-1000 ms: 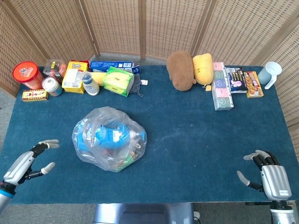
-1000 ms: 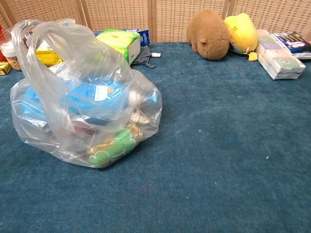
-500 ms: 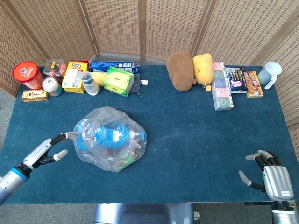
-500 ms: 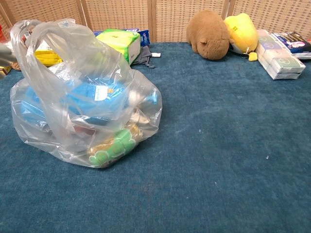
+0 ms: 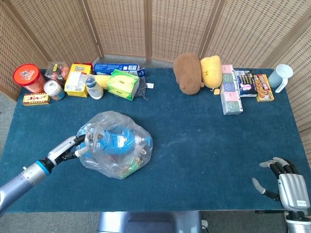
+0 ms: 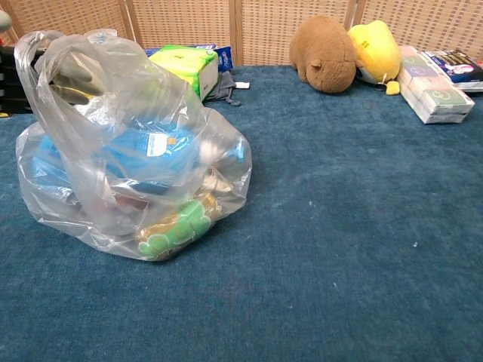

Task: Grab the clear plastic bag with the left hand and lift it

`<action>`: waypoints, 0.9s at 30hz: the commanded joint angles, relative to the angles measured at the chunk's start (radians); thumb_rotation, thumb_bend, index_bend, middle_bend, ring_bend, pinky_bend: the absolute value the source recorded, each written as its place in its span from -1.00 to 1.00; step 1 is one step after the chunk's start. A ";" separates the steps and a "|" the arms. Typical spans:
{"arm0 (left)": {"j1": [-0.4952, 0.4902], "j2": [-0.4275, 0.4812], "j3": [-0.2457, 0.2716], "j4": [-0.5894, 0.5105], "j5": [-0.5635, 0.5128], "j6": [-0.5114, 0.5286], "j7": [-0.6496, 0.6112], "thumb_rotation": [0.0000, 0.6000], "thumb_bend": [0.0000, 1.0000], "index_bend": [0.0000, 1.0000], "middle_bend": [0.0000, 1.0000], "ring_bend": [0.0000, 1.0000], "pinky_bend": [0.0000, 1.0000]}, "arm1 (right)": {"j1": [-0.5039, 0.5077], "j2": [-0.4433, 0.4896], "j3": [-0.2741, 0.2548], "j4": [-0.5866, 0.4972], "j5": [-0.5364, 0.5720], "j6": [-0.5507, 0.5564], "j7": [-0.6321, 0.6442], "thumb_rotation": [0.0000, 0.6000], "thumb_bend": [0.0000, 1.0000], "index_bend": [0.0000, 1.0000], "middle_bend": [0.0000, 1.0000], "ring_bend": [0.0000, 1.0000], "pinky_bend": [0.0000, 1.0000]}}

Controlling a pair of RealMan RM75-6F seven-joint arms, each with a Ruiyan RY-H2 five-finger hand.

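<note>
The clear plastic bag point(image 5: 116, 145) sits on the blue table left of centre, stuffed with blue and green packages. In the chest view the bag point(image 6: 143, 151) fills the left side, its handle loops standing up at the top left. My left hand point(image 5: 70, 148) reaches in from the left, its fingers stretched out against the bag's left side. The chest view shows the left hand point(image 6: 68, 75) blurred behind the plastic at the handle loop, not plainly gripping it. My right hand point(image 5: 284, 179) rests at the front right edge with fingers apart and nothing in it.
Along the back left stand a red canister point(image 5: 29, 77), a yellow box point(image 5: 77, 78) and a green tissue pack point(image 5: 122, 83). A brown plush point(image 5: 188, 73) and a yellow plush point(image 5: 211, 72) lie at the back centre. Boxes point(image 5: 232, 94) and a cup point(image 5: 282, 76) occupy the back right.
My left hand has moved right from the table's front left to the bag's handle side. The right hand has slid slightly to the right. The bag stays put.
</note>
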 commanded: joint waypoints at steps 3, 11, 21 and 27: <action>-0.058 -0.032 0.007 0.021 0.004 -0.035 -0.074 -0.80 -0.56 -0.59 -0.66 -0.78 -0.69 | -0.005 0.002 0.001 0.000 0.002 0.006 0.001 -0.62 -0.34 -0.24 -0.21 -0.50 -0.64; -0.132 -0.080 0.008 0.044 0.013 -0.041 -0.222 -0.80 -0.56 -0.59 -0.66 -0.78 -0.69 | -0.011 0.003 0.000 0.004 0.004 0.009 0.008 -0.60 -0.34 -0.24 -0.21 -0.50 -0.63; -0.255 -0.148 0.001 0.110 0.009 -0.078 -0.504 -0.79 -0.56 -0.59 -0.66 -0.69 -0.66 | -0.027 0.006 0.000 0.018 0.007 0.028 0.032 -0.60 -0.34 -0.24 -0.21 -0.50 -0.64; -0.305 -0.196 -0.009 0.141 -0.020 -0.064 -0.763 -0.79 -0.53 -0.57 -0.56 -0.50 -0.44 | -0.035 0.005 -0.001 0.029 0.006 0.037 0.048 -0.60 -0.34 -0.24 -0.21 -0.50 -0.64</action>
